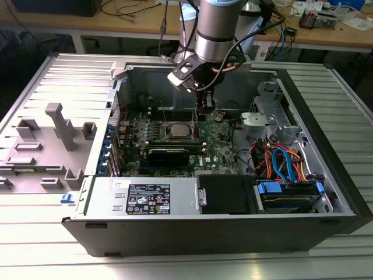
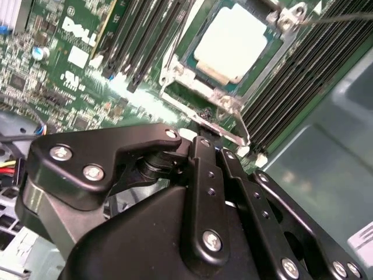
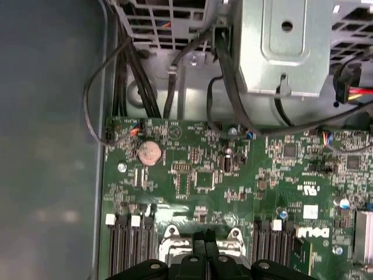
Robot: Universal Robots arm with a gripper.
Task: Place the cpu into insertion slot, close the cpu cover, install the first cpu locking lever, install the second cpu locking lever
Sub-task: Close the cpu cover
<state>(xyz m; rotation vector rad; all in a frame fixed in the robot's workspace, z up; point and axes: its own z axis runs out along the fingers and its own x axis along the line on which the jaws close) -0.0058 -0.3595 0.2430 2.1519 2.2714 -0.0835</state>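
Observation:
The cpu (image 2: 239, 44) lies silver top up in the insertion slot (image 1: 178, 132) on the green motherboard. The cpu cover (image 2: 175, 67) looks open, standing up beside it as a silvery frame. Two thin wire locking levers stand up at the socket's sides, one lever (image 1: 165, 119) on the exterior view's left and the other lever (image 1: 193, 121) on its right. My gripper (image 1: 204, 108) hangs just beyond the socket's far right corner. In both wrist views its black fingers (image 3: 201, 252) are pressed together, and the gripper (image 2: 213, 146) sits right beside a lever's bent end (image 2: 238, 125). Whether they touch I cannot tell.
Black memory slots (image 2: 145, 41) flank the socket. A coin battery (image 3: 149, 153) and black cables (image 3: 227, 93) lie by the metal drive cage (image 3: 280, 46). The case's back wall (image 1: 175, 79) stands close behind the arm. A power supply (image 1: 145, 197) and coloured cables (image 1: 280, 160) fill the front.

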